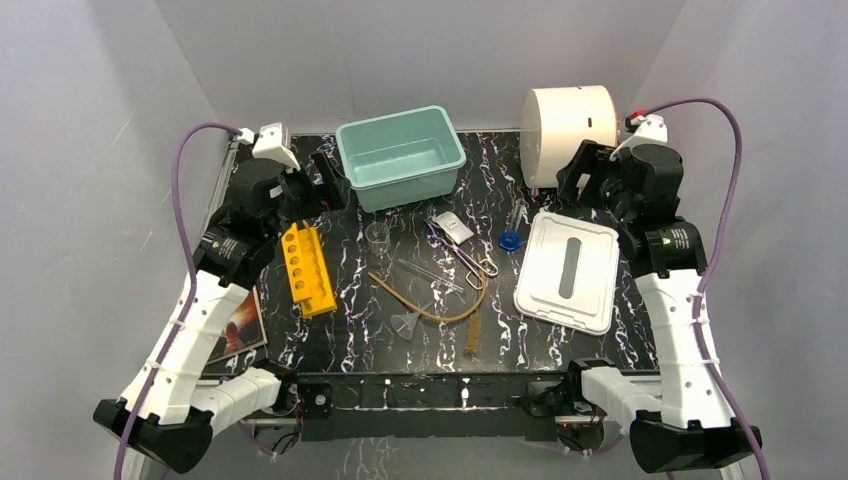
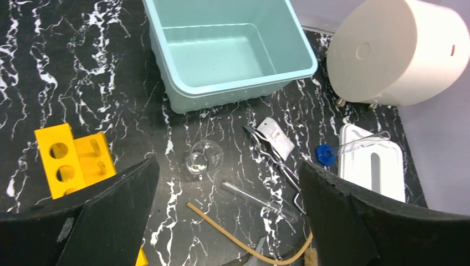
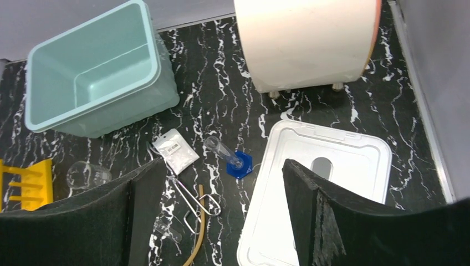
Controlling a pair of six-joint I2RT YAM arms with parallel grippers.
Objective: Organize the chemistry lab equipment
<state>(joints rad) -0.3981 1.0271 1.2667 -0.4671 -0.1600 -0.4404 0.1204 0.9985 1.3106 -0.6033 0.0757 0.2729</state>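
The lab equipment lies loose mid-table: a clear beaker (image 1: 377,236) (image 2: 202,160), metal tongs (image 1: 462,250) (image 3: 191,199), glass tubes (image 1: 430,275) (image 2: 260,199), a tan rubber tube (image 1: 430,305) (image 2: 233,238), a clear funnel (image 1: 408,323), a brown brush (image 1: 473,335) and a blue cap (image 1: 511,240) (image 3: 239,165) on a clear tube. My left gripper (image 1: 322,183) (image 2: 227,172) hangs open at the back left, above the beaker and holding nothing. Back right, my right gripper (image 1: 588,178) (image 3: 221,166) is open and empty over the blue cap.
A teal bin (image 1: 400,155) stands empty at the back centre, with a big white cylinder (image 1: 570,120) to its right. A white lid (image 1: 567,270) lies flat on the right, a yellow rack (image 1: 307,268) on the left, and a small white packet (image 1: 455,225) by the tongs. A book (image 1: 243,325) lies at the left edge.
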